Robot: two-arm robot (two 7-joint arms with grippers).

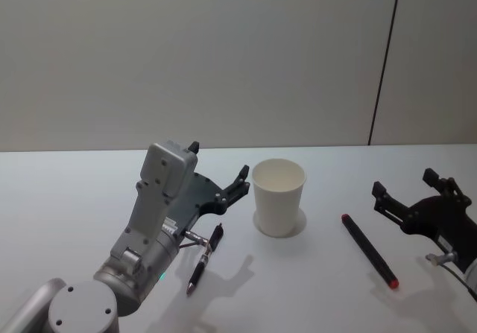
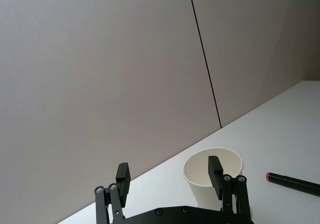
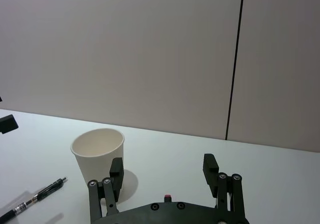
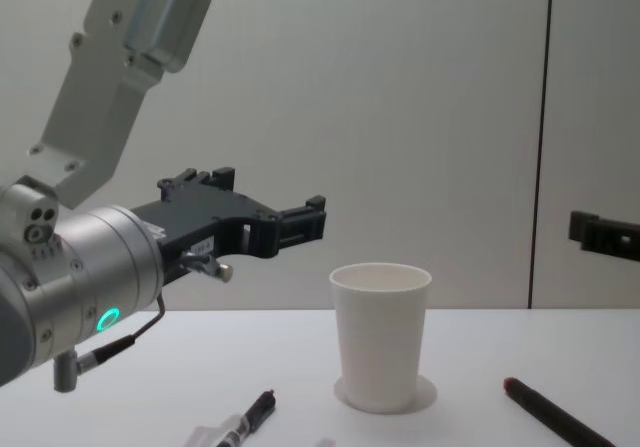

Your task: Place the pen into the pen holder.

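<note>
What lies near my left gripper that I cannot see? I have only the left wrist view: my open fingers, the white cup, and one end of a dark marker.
Observer: A black pen lies on the table, left of the pen holder and roughly under the left gripper.
Operator: Does my gripper touch it?
Observer: No. In the chest view the gripper hangs well above the table.
Operator: And where does the marker lie?
Observer: The marker lies flat between the pen holder and the open right gripper.
</note>
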